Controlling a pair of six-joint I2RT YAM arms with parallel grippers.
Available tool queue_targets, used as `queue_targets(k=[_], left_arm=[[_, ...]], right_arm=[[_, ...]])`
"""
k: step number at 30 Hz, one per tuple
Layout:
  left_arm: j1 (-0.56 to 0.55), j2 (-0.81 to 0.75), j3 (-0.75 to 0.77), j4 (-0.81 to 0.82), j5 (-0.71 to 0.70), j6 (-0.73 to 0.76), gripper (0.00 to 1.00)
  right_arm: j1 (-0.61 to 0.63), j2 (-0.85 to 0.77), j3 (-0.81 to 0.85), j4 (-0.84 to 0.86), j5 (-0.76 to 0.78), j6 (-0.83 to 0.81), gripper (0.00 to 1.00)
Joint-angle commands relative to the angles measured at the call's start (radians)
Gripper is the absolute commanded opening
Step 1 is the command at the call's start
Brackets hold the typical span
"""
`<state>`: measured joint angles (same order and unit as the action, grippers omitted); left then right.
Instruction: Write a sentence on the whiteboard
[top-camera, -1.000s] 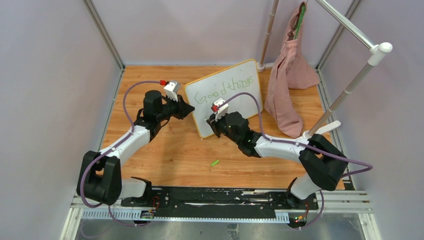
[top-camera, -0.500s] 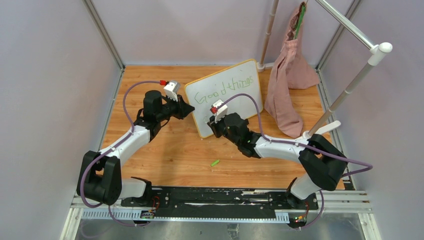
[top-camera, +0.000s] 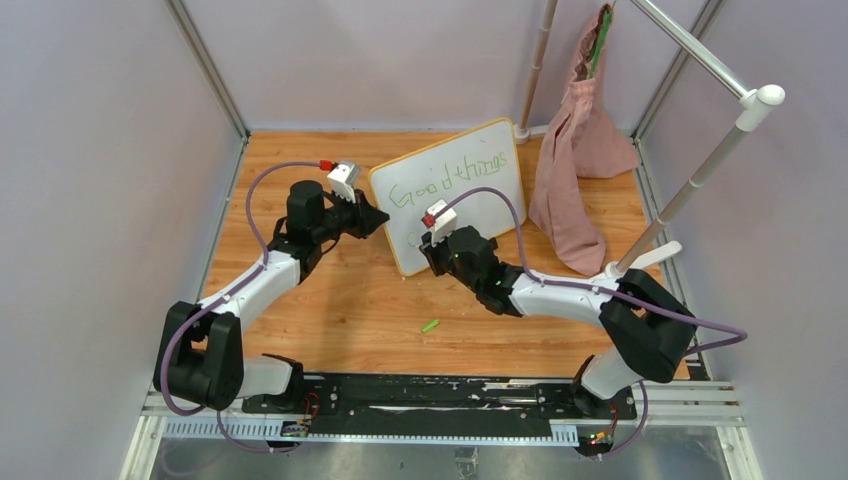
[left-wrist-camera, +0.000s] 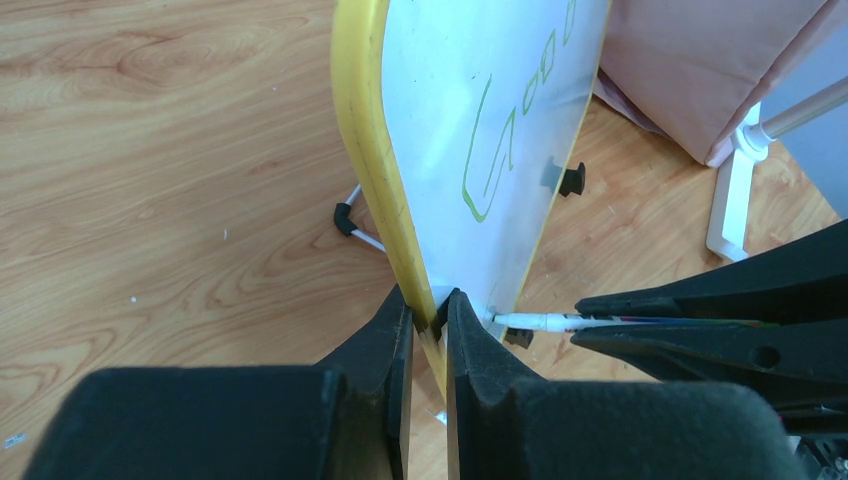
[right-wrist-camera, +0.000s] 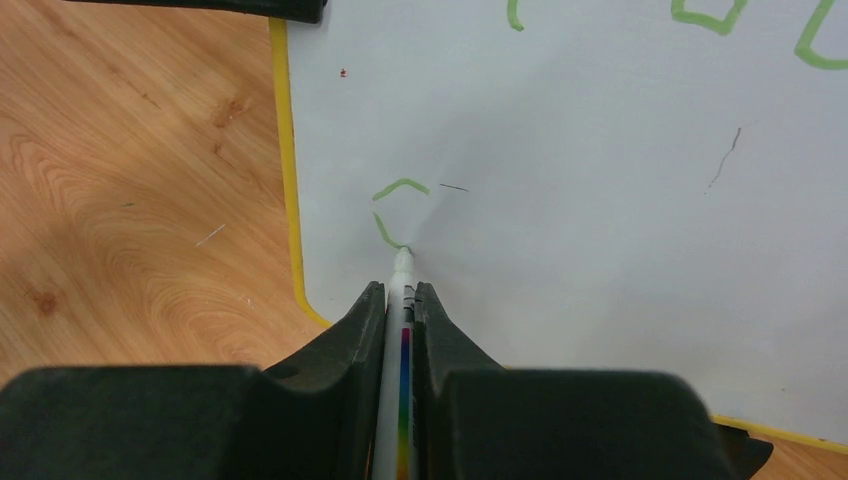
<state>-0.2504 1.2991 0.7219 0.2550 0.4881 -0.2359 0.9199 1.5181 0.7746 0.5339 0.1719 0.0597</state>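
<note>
The whiteboard (top-camera: 485, 215), white with a yellow frame, stands tilted on the wooden table with green writing "Good things" along its top. My left gripper (top-camera: 378, 222) is shut on the board's left edge; in the left wrist view the jaws (left-wrist-camera: 430, 305) pinch the yellow frame (left-wrist-camera: 365, 130). My right gripper (top-camera: 428, 246) is shut on a white marker (right-wrist-camera: 401, 300) with a rainbow stripe. The marker's tip touches the board (right-wrist-camera: 600, 200) near its lower left corner, just below two short green strokes (right-wrist-camera: 400, 187). The marker (left-wrist-camera: 545, 322) also shows in the left wrist view.
A small green cap (top-camera: 430, 325) lies on the table in front of the board. A pink cloth bag (top-camera: 575, 150) hangs from a white pole rack (top-camera: 700, 170) at the back right. Plain walls close in the table on three sides.
My right gripper has shifted very slightly with the marker at the board's lower left. The left arm and the board have not moved.
</note>
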Motion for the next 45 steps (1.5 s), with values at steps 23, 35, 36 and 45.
queue_targets(k=[23, 35, 36, 45], left_arm=[[0.003, -0.009, -0.001, -0.051, -0.102, 0.095, 0.0], [0.003, -0.007, 0.001, -0.051, -0.102, 0.095, 0.0], [0.003, -0.007, 0.001, -0.051, -0.102, 0.095, 0.0], [0.003, -0.006, 0.001, -0.051, -0.1, 0.093, 0.0]], right_arm=[[-0.059, -0.122, -0.066, 0.058, -0.017, 0.033, 0.0], [-0.082, -0.065, -0.025, 0.116, -0.079, 0.075, 0.0], [-0.082, -0.062, -0.023, 0.114, -0.08, 0.077, 0.0], [-0.084, -0.049, -0.028, 0.107, -0.07, 0.087, 0.0]])
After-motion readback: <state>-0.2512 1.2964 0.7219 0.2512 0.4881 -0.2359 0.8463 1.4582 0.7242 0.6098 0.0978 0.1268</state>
